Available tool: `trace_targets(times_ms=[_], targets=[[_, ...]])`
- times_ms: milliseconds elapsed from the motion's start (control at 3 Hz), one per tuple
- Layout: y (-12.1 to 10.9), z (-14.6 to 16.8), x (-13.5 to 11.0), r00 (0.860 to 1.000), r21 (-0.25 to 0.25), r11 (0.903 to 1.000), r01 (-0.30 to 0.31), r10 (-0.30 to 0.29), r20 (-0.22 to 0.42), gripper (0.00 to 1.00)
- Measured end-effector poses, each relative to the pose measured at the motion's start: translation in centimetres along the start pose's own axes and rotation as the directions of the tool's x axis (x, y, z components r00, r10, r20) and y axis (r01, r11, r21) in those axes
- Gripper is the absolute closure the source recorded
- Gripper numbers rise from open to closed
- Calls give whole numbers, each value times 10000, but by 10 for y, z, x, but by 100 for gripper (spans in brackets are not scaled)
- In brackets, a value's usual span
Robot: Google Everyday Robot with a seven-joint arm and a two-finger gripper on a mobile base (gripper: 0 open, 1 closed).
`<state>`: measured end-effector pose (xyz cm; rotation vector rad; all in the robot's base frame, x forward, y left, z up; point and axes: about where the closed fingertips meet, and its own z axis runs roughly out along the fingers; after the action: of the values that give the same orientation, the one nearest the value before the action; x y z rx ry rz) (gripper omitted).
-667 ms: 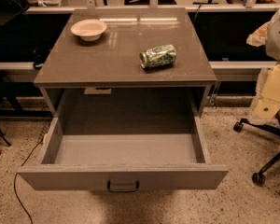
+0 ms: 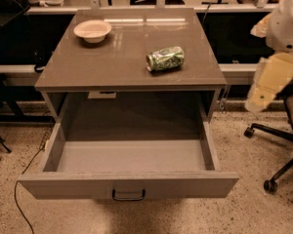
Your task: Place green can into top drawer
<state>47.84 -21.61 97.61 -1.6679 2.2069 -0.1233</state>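
Note:
The green can [image 2: 165, 58] lies on its side on the grey-brown cabinet top [image 2: 102, 67], right of centre and near the front edge. The top drawer [image 2: 129, 185] is pulled fully open below it, and its inside holds nothing. A small dark handle [image 2: 128, 195] sits at the centre of its front panel. My gripper [image 2: 269, 84] shows as a cream part hanging below the white arm [image 2: 288, 21] at the right edge. It is off to the right of the cabinet, apart from the can, and holds nothing that I can see.
A cream bowl [image 2: 93, 30] stands at the back left of the cabinet top. An office chair base with castors [image 2: 271, 184] is on the floor at the right. A cable [image 2: 19, 189] runs over the floor at the left. Desks line the back.
The arm and its cream end have shifted slightly left. The can, bowl and drawer have not moved.

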Motion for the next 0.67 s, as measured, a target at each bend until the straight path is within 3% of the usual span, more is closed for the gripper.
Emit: trace_targets(times_ms=[333,667], targets=[[-65,26,-23,9991,431,9991,40,-59,430,0],[-118,76,-57,9979,-20,9994,343,-341,555,0]])
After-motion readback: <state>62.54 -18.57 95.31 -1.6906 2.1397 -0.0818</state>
